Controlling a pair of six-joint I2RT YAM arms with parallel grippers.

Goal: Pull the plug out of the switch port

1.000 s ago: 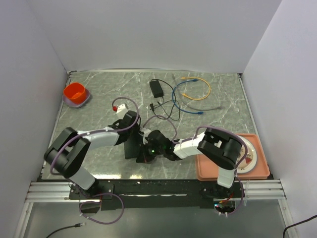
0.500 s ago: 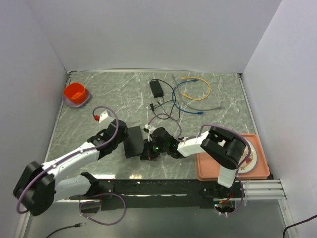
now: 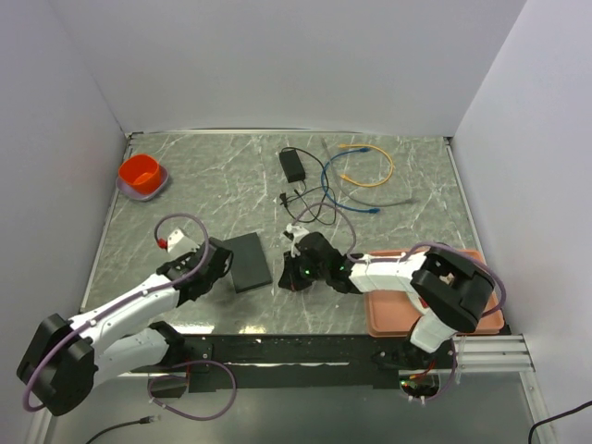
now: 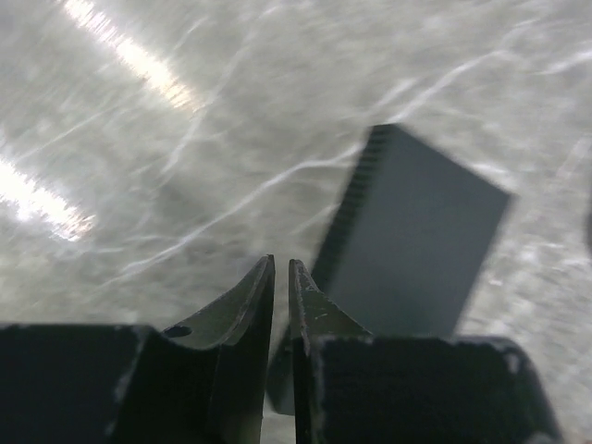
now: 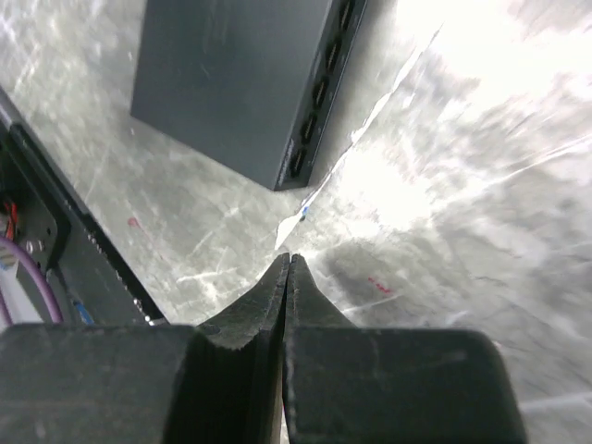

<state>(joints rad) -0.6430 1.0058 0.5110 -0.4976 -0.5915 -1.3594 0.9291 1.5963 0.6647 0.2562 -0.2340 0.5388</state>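
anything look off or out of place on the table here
Nothing looks spilled or broken. The switch lies skewed rather than square, its ports look empty in the right wrist view, and loose cables sit tangled behind it.

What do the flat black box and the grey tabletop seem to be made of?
The flat matte-black rectangular box looks like plastic or painted metal: even, dull faces with no glare. The grey white-veined tabletop looks like polished stone or marble-print laminate: it throws bright reflections in the wrist views.
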